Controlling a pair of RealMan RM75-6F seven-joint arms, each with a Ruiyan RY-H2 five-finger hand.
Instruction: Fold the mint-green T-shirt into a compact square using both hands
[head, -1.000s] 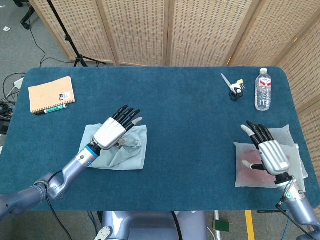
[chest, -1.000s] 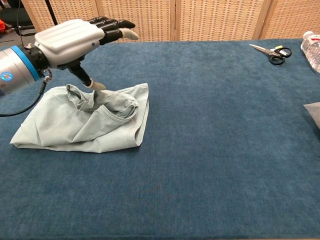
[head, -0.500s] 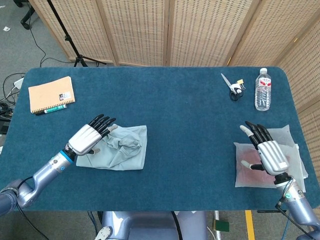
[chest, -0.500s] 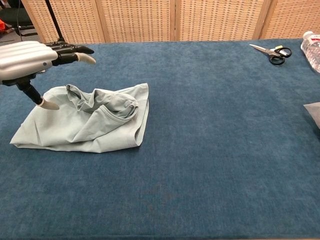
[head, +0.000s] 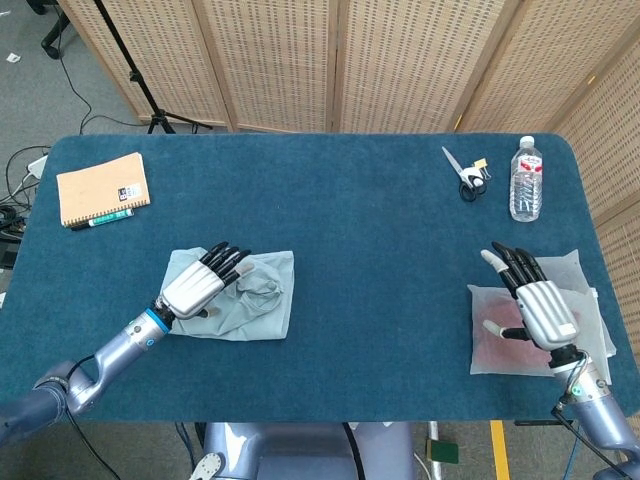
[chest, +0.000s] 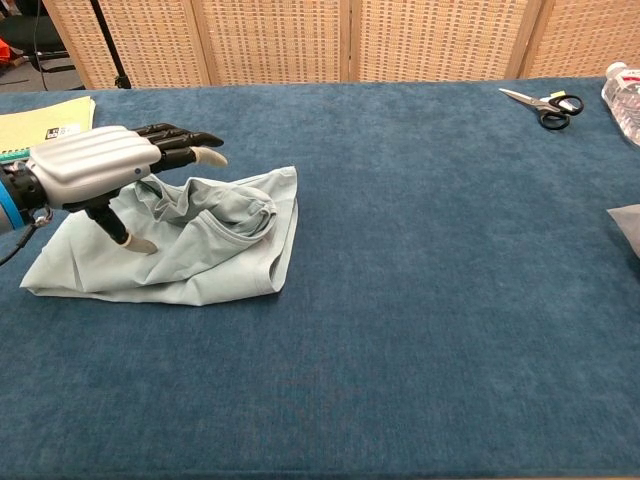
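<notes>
Hovering your left hand (chest: 95, 168) palm-down over mint-green T-shirt (chest: 215, 255), fingers spread, grasping nothing; right hand (head: 532, 297) released, flat above pink cloth (head: 505, 340).

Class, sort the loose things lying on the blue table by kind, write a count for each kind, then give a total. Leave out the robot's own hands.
T-shirt: 1
Notebook: 1
Pen: 1
Scissors: 1
Water bottle: 1
Clear bag with something pink inside: 1
Total: 6
</notes>
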